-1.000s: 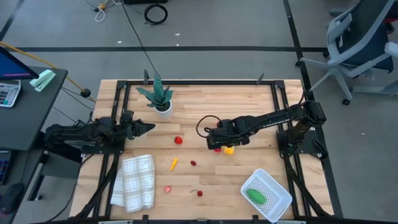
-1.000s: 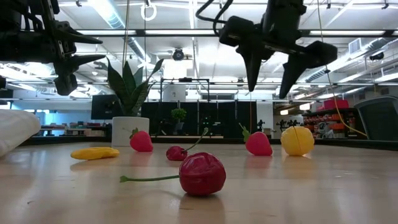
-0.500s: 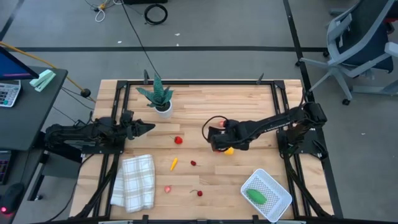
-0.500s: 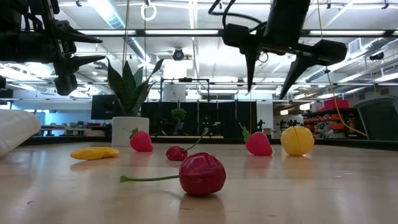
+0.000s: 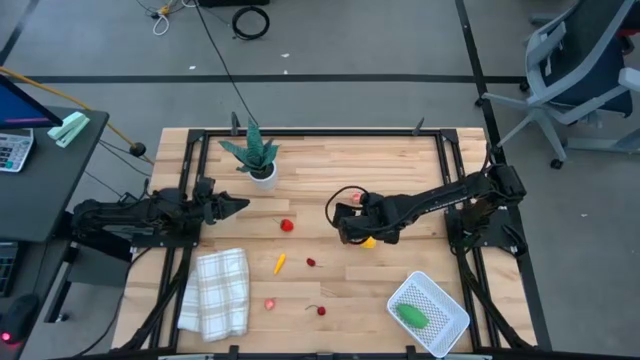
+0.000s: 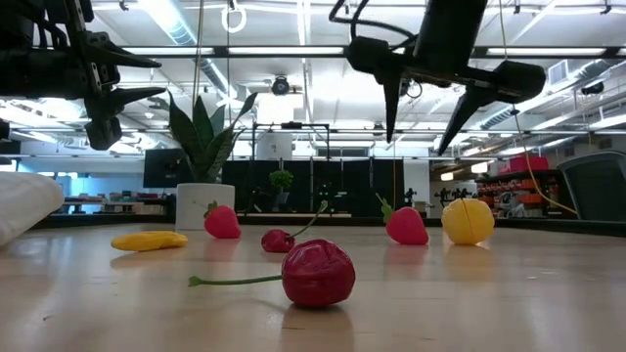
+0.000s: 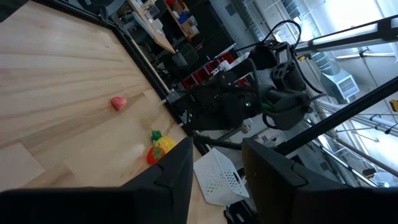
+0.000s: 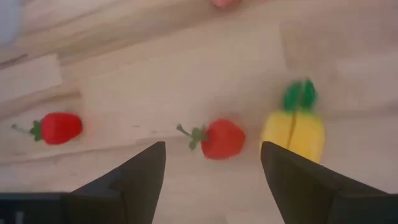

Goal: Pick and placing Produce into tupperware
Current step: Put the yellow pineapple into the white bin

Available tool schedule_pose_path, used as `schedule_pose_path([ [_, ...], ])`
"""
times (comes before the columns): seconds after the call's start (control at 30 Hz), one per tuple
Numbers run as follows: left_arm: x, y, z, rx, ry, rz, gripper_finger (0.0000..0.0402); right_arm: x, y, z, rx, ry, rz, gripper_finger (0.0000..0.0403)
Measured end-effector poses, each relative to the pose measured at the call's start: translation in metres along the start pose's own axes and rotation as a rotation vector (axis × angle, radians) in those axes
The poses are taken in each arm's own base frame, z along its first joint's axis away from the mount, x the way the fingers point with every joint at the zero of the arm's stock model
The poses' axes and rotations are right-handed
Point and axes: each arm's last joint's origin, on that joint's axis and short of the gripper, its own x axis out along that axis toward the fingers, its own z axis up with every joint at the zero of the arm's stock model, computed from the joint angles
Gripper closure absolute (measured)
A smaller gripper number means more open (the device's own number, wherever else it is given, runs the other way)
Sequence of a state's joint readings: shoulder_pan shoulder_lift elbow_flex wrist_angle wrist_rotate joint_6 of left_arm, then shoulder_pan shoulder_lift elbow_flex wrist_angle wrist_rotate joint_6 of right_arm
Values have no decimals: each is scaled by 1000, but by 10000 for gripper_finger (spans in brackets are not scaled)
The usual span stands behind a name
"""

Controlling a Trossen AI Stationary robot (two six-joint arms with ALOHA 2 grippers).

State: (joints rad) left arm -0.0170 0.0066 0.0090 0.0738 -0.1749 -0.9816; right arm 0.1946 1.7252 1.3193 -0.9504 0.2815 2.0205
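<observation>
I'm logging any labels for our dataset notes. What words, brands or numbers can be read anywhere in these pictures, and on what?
None can be read.
Calculator at the table's left: key markings too small to read.
Produce, white container, checked cloth, plant pot: no print visible.
Shelves in the room behind: items too blurred to read.

grey floor (image 5: 380, 40); office chair (image 5: 585, 70); ceiling lights (image 6: 293, 51)

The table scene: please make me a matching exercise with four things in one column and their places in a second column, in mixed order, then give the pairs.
1. green oblong piece
2. yellow pepper
3. right gripper
4. left gripper

A. beside the potted plant, waiting
B. inside the tupperware
C. open above a red strawberry
D. on the wood next to that strawberry

Pairs: 1-B, 2-D, 3-C, 4-A
</observation>
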Motion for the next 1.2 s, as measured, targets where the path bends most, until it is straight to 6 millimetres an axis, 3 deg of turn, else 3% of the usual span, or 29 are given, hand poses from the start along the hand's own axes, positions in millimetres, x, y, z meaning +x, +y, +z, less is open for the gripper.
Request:
schedule_pose_path([
  [0.17, 0, 0, 0, 0, 0, 0, 251, 2, -1, 4, 189, 166, -128, 131],
  [0.4, 0, 0, 0, 0, 0, 0, 256, 3, -6, 9, 171, 17, -127, 131],
  [0.63, 0, 0, 0, 0, -1, -1, 261, 2, -6, 3, 170, 8, -90, 131],
  [0.87, 0, 0, 0, 0, -1, -2, 251, 4, -4, 11, 179, -50, -78, 131],
  [1.2, 0, 0, 0, -1, -1, -2, 255, 4, -11, 19, 207, -40, -211, 146],
])
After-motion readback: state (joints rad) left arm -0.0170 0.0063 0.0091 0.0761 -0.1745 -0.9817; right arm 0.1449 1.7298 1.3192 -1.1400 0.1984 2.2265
